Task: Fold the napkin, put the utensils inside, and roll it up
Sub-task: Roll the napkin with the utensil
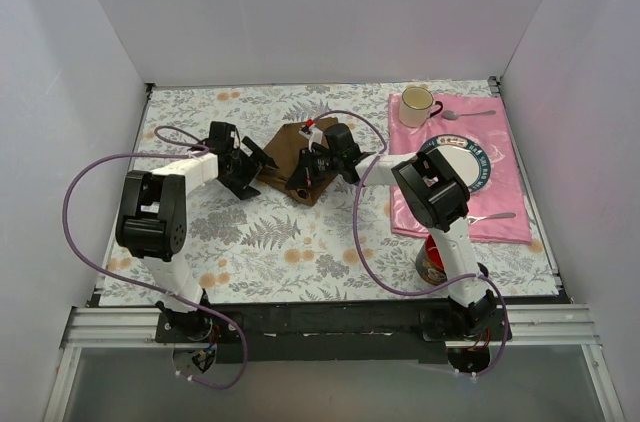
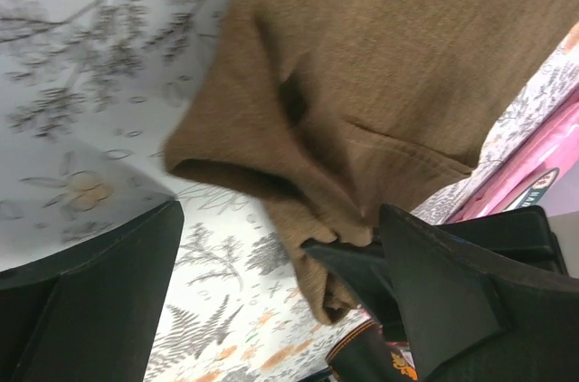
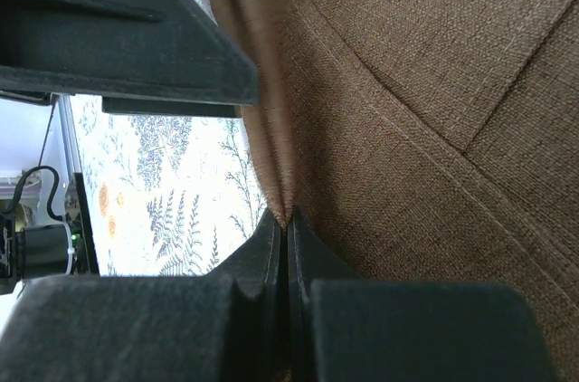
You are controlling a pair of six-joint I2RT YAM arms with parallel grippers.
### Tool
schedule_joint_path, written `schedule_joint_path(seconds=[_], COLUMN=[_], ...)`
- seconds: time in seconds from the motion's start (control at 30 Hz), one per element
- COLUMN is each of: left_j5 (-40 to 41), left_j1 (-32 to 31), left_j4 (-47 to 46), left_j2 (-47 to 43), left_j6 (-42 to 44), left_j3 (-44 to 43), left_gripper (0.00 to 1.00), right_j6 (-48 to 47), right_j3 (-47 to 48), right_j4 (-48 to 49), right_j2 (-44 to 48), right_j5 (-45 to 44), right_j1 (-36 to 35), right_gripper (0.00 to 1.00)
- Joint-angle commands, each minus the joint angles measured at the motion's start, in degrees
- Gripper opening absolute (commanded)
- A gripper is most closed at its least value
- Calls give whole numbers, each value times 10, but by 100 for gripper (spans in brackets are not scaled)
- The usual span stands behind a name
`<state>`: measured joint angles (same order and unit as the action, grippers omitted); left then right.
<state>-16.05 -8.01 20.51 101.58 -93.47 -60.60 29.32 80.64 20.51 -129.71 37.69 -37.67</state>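
The brown napkin (image 1: 288, 147) lies bunched on the floral tablecloth between my two grippers. My right gripper (image 1: 306, 172) is shut on a fold of the napkin (image 3: 434, 110), and its fingertips (image 3: 288, 219) pinch the edge. In the left wrist view the napkin (image 2: 389, 65) hangs crumpled. There my left gripper (image 2: 276, 219) stands open around its lower corner, with cloth between the fingers but not gripped. In the top view the left gripper (image 1: 256, 170) is just left of the cloth. The utensils are on the pink placemat.
A pink placemat (image 1: 505, 187) at the right carries a plate (image 1: 470, 167), a cream cup (image 1: 416, 105), a silver spoon (image 1: 470, 114) and a silver utensil (image 1: 492, 215). A red can (image 1: 434, 264) stands by the right arm's base. White walls enclose three sides.
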Motion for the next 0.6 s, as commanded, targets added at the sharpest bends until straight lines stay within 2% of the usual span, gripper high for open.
schedule_joint_path(seconds=[0.0, 0.13, 0.23, 0.27, 0.37, 0.4, 0.47, 0.5, 0.57], left_j5=[33, 52, 95, 100, 89, 84, 77, 74, 65], left_j1=[-17, -19, -19, -19, -19, -17, -18, -18, -18], left_j4=[-17, 5, 8, 6, -1, 1, 12, 13, 20], left_j2=[22, 50, 52, 51, 60, 63, 70, 71, 64], left_j6=[-22, -27, -2, 5, 38, 43, 61, 64, 65], left_j3=[-28, -46, -57, -56, -61, -66, -73, -73, -73], left_gripper=[90, 85, 74, 62, 45, 32, 24, 12, 1], right_j6=[-36, -48, -73, -82, -123, -146, -169, -184, -224], right_j3=[-8, -11, -5, -1, 20, 27, 51, 61, 86], right_j4=[-112, -119, -137, -147, -187, -200, -243, -261, -308], right_j2=[-33, -29, -28, -29, -27, -27, -24, -23, -22], right_j5=[-19, -21, -24, -24, -33, -35, -44, -49, -75], right_j1=[-9, -10, -10, -11, -12, -14, -17, -21, -26], right_gripper=[1, 1, 1, 1, 1, 1, 1, 1, 1])
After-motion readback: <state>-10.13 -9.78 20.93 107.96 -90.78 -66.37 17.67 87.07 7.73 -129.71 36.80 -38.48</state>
